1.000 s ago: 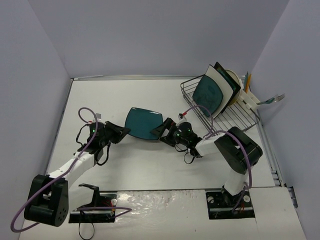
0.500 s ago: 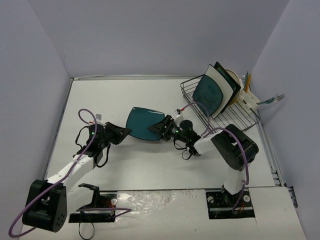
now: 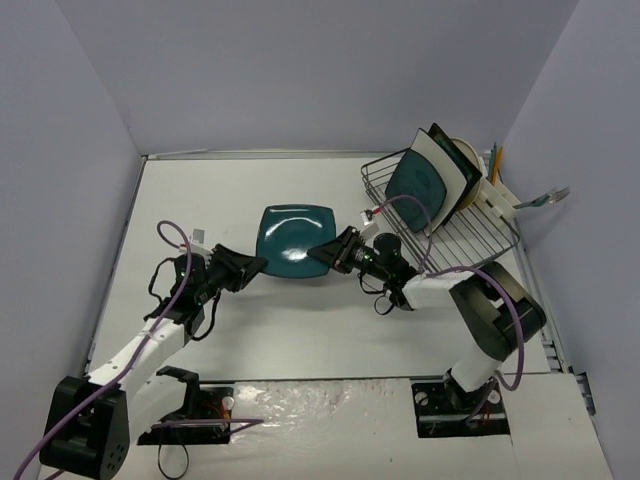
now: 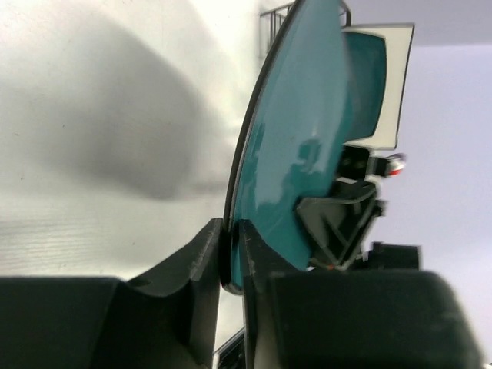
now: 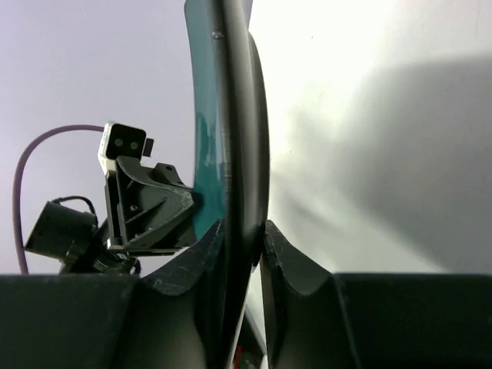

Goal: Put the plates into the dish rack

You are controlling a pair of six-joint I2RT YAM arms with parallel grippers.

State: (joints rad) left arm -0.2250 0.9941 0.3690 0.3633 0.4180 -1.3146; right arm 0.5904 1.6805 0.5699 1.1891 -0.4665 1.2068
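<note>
**Teal plate (image 3: pixel 292 240) held by both hands, left of the dish rack (image 3: pixel 470 235)**

You hold the plate from two sides, out over the middle of the white tabletop (image 3: pixel 200 190).

Your left hand (image 3: pixel 256 265) is closed tight on the plate's near left corner. In the left wrist view, the thin edge of the plate sits right between the two black fingers (image 4: pixel 200 277). They touch it on both sides.

Your right hand (image 3: pixel 322 252) is closed on the right side of the same plate. In the right wrist view, its fingers (image 5: pixel 284 261) hug the edge, one on each side.

The plate is a dark teal square with round corners. Its teal face is turned up toward the top camera. In the wrist views a grey shadow lies on the tabletop beside it. The plate is near the dish rack but does not touch it.

The dish rack stands at the far right of the tabletop. Other plates (image 3: pixel 420 185) stand on edge in it, leaning back close together. The front one is plain teal. A white one is right behind it, then a dark one, and a cream round one is at the back.

A white holder (image 3: pixel 498 195) sits on the right side of the rack. A few thin things poke out of it, too small to name.
</note>
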